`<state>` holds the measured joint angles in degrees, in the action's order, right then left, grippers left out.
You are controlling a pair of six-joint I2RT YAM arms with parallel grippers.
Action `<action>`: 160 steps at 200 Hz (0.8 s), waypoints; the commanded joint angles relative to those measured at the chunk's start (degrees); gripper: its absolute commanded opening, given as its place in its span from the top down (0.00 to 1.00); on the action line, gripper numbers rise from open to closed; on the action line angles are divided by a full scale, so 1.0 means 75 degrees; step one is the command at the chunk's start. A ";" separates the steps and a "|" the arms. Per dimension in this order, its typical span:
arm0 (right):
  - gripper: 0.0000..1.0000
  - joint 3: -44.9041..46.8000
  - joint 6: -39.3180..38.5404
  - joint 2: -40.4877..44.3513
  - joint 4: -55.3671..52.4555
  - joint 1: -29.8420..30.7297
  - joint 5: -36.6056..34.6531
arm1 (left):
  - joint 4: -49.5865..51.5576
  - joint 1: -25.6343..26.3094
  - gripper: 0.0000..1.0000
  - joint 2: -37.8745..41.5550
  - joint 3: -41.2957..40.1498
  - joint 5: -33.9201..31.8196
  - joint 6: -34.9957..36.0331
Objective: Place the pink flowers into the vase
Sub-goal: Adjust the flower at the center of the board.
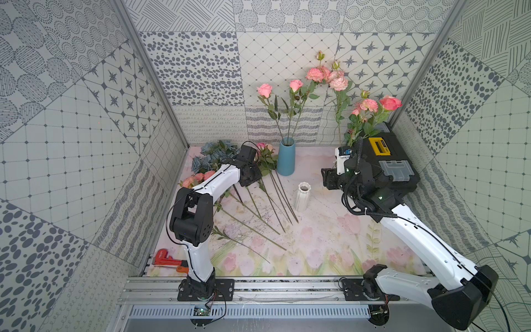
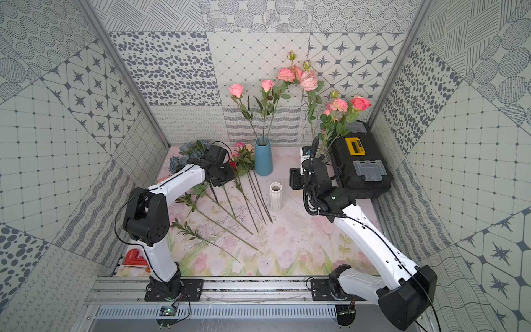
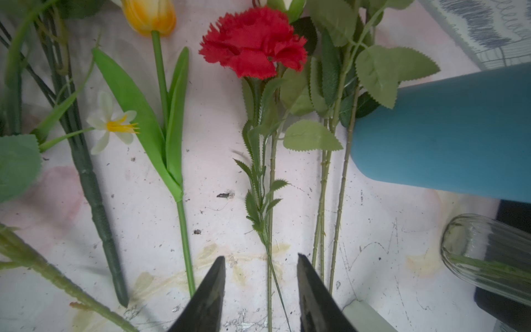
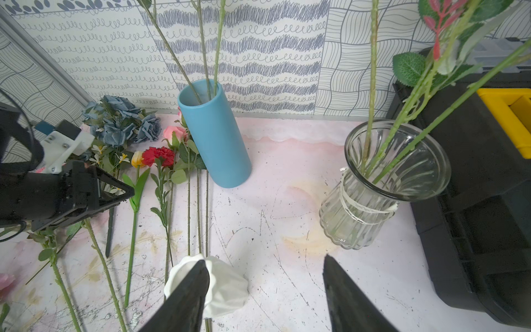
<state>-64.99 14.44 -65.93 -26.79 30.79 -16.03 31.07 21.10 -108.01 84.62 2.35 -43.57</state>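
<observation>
Pink flowers (image 1: 316, 74) stand in the blue vase (image 1: 286, 156) and in a glass vase (image 4: 382, 184) by the toolbox. More pink flowers (image 1: 198, 178) lie on the mat to the left, and a pink rose (image 4: 173, 133) lies beside the blue vase. My left gripper (image 3: 260, 258) hovers low over the lying stems, open. The red carnation's (image 3: 253, 43) thin stem and a straight green stem run between its fingers without touching them. My right gripper (image 4: 265, 258) is open and empty, with a white ribbed vase (image 4: 221, 284) behind one fingertip.
Dusty-blue hydrangeas (image 1: 212, 155), a yellow tulip (image 3: 149, 14) and a small white daffodil (image 3: 112, 126) lie among the stems. A black toolbox (image 1: 385, 169) fills the back right corner. A red tool (image 1: 165, 257) lies at the front left edge.
</observation>
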 commanded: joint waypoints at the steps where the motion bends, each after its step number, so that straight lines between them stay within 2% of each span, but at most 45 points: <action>1: 0.36 0.0084 0.0009 0.0187 0.0243 -0.0012 -0.0007 | -0.0144 0.0035 0.56 -0.0504 0.0325 -0.0094 -0.0241; 73: 0.36 0.0076 0.0012 0.0200 0.0209 -0.0033 0.0060 | -0.0652 -0.0060 0.56 -0.1376 0.0763 0.0440 -0.0477; 106: 0.36 0.0087 0.0030 0.0164 0.0207 -0.0041 0.0099 | -0.0871 -0.0105 0.60 -0.1628 0.0811 0.0402 -0.0529; 122: 0.36 0.0099 0.0037 0.0133 0.0209 -0.0049 0.0110 | -0.0873 -0.0127 0.65 -0.1707 0.0801 0.0378 -0.0541; 160: 0.36 0.0122 0.0052 0.0118 0.0230 -0.0061 0.0105 | -0.0908 -0.0142 0.90 -0.1593 0.0687 0.0212 -0.0513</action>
<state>-64.71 14.44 -65.80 -26.81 30.50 -15.51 26.15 20.51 -120.53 89.91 4.69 -47.16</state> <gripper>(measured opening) 0.642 0.153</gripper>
